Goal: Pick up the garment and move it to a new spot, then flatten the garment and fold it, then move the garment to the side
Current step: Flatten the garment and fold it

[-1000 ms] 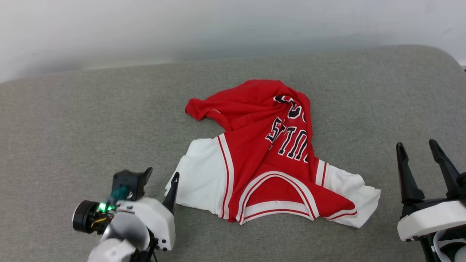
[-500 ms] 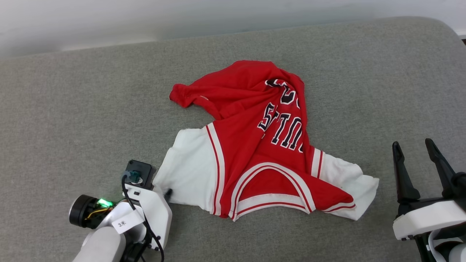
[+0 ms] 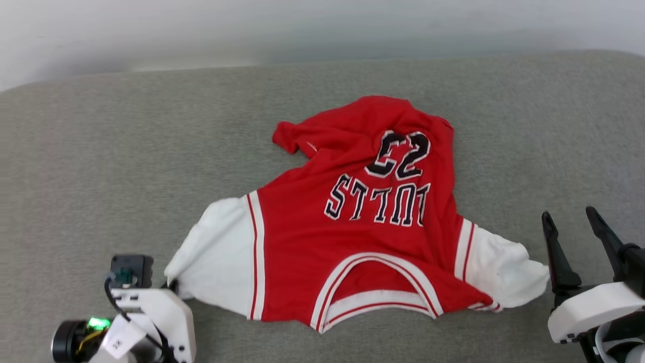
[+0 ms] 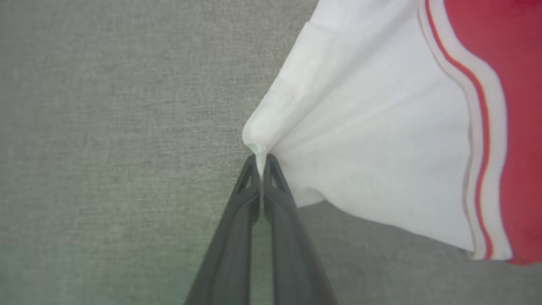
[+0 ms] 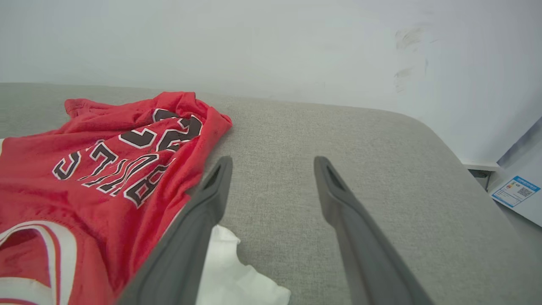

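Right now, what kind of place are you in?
Probably an indoor practice room rather than a home, though I can't be sure: a grey padded cloth surface against a bare white wall, with one red-and-white T-shirt lying on it.

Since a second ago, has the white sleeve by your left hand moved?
Yes. The left hand, shut on that white sleeve, has dragged it leftward, away from the other sleeve lying on the grey cushion, spreading the garment.

The garment [image 3: 352,237] lies mid-bench [image 3: 101,151], collar nearest the robot. The left gripper [image 4: 261,159] sits at the edge of the sleeve on the robot's left (pinched onto it). The right gripper [image 3: 568,214] stands just beside the opposite sleeve. A wall [image 3: 302,30] runs behind the bench.
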